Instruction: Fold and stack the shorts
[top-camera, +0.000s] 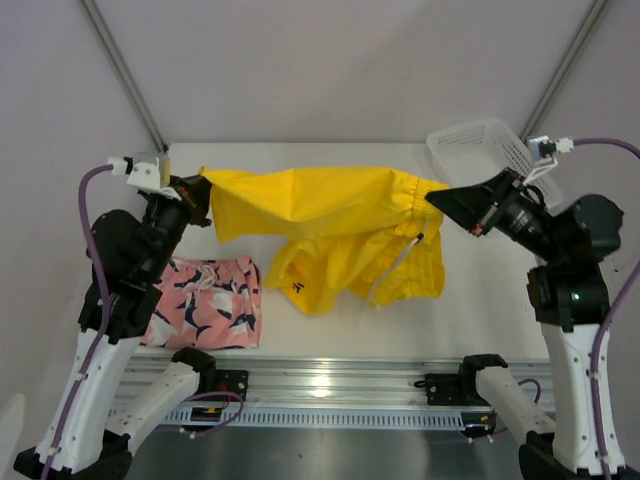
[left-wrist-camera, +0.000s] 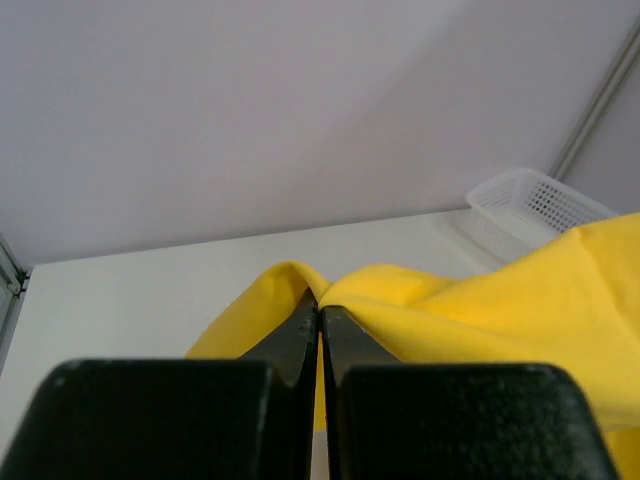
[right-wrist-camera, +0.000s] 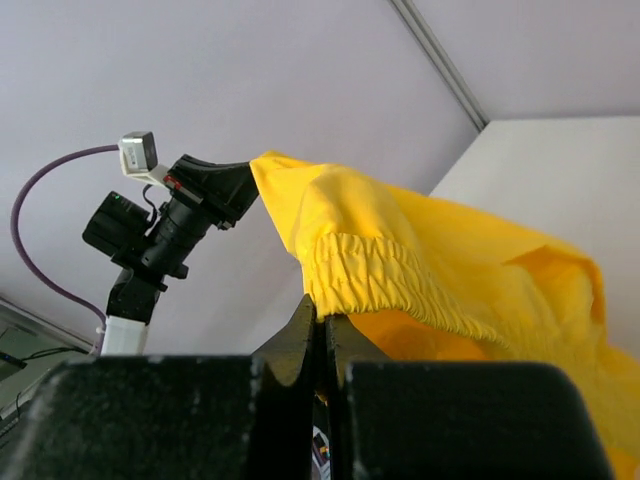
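Right hand (right-wrist-camera: 320, 306) pinches yellow shorts (right-wrist-camera: 420, 262) waistband; left hand (right-wrist-camera: 244, 173) grips far corner.

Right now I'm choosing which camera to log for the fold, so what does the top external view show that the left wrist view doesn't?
Only the top external view shows the folded pink leafy-print fabric shorts lying by the left arm, the right arm holding one end of the bright yellow fabric shorts, and their small dark logo. Only the left wrist view shows, close up, the left arm's jaws shut on a yellow fold. Both show the yellow shorts, the white table and the white plastic mesh basket.
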